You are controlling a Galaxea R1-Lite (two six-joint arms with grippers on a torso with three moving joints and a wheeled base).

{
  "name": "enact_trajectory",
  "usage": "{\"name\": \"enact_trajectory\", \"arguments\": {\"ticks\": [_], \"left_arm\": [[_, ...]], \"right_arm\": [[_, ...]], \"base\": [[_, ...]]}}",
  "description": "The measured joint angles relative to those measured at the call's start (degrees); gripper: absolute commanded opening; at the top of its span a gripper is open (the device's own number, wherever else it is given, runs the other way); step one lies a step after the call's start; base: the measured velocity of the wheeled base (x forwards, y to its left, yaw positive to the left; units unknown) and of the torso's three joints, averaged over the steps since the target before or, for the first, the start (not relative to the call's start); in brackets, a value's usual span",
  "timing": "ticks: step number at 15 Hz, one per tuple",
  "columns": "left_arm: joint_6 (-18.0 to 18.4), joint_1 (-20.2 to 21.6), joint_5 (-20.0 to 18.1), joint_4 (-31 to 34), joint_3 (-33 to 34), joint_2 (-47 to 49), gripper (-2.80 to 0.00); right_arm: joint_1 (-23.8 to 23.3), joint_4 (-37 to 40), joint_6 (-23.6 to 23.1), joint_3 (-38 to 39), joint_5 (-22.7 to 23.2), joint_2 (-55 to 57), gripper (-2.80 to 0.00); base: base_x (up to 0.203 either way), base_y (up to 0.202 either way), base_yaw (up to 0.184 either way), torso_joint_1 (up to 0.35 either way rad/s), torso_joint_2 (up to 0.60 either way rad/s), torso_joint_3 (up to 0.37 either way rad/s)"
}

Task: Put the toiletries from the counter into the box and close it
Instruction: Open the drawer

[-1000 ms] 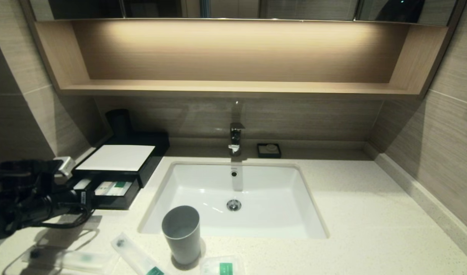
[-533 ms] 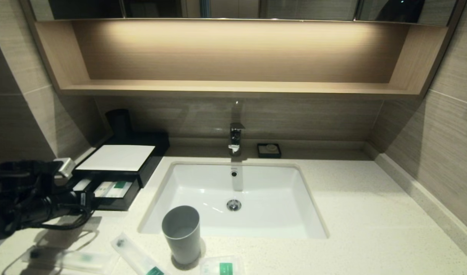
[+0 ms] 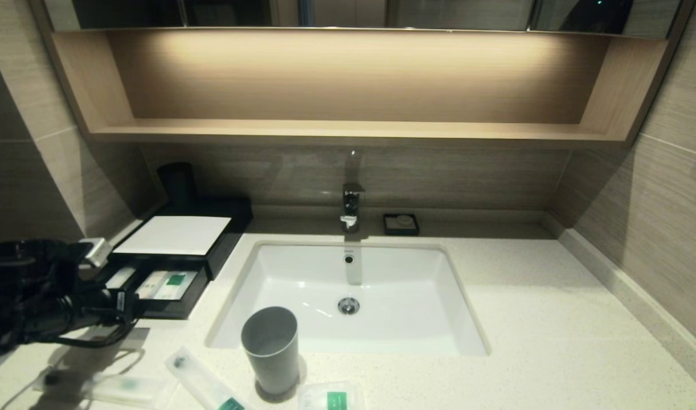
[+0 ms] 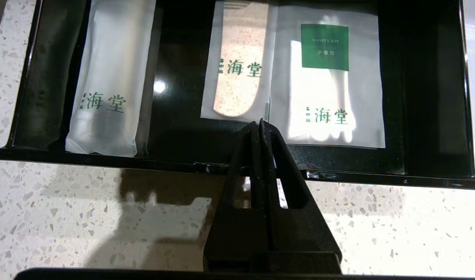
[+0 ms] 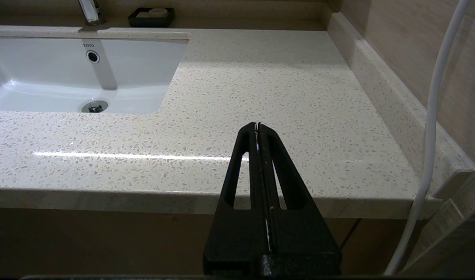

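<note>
The black box with a white top stands at the counter's back left. Its drawer is pulled out and holds several wrapped packets. My left gripper is shut, and its tips reach over the drawer's front rim. Three toiletries lie at the counter's front edge: a long packet, a second long packet under my left arm, and a small squarish packet. My right gripper is shut and empty, parked off the counter's front right edge.
A grey cup stands at the sink's front left corner, between the packets. A faucet and a small black soap dish sit behind the sink. A dark cylinder stands behind the box. A wall shelf hangs above.
My left arm has drawn back a little toward the front left, and the drawer has slid out slightly further with it. The packets on the counter have not moved.
</note>
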Motion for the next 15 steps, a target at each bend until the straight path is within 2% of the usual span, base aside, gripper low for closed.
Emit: {"name": "enact_trajectory", "arguments": {"ticks": [15], "left_arm": [[1.93, 0.82, 0.08, 5.09, 0.21, -2.99, -2.8]], "right_arm": [[0.0, 0.0, 0.0, 0.0, 0.05, 0.0, -2.8]], "base": [[0.0, 0.0, 0.0, 0.0, 0.0, 0.0]]}}
